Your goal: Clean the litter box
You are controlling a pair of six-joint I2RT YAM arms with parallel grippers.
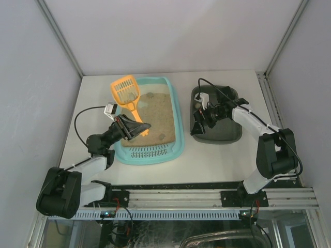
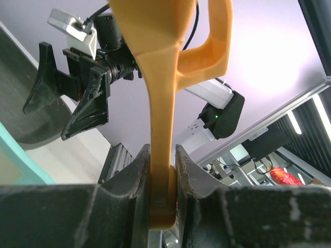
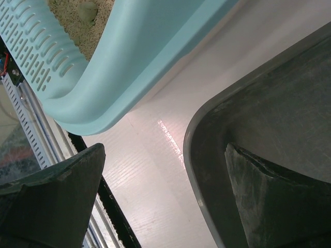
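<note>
The light turquoise litter box [image 1: 177, 120] with tan sand lies left of centre, its slotted grate [image 1: 146, 153] at the near end. It also shows in the right wrist view [image 3: 129, 46]. My left gripper [image 1: 135, 128] is shut on the handle of an orange slotted scoop [image 1: 126, 90], whose head is raised over the box's far left corner. In the left wrist view the orange handle [image 2: 164, 113] sits clamped between the fingers. My right gripper [image 1: 198, 125] is open and empty, straddling the left rim of the dark grey tray [image 1: 232, 135].
The dark grey tray [image 3: 269, 103] stands right of the litter box, with a small tan lump by its left side, toward the far end. White walls enclose the table on three sides. A metal rail [image 1: 207, 196] runs along the near edge.
</note>
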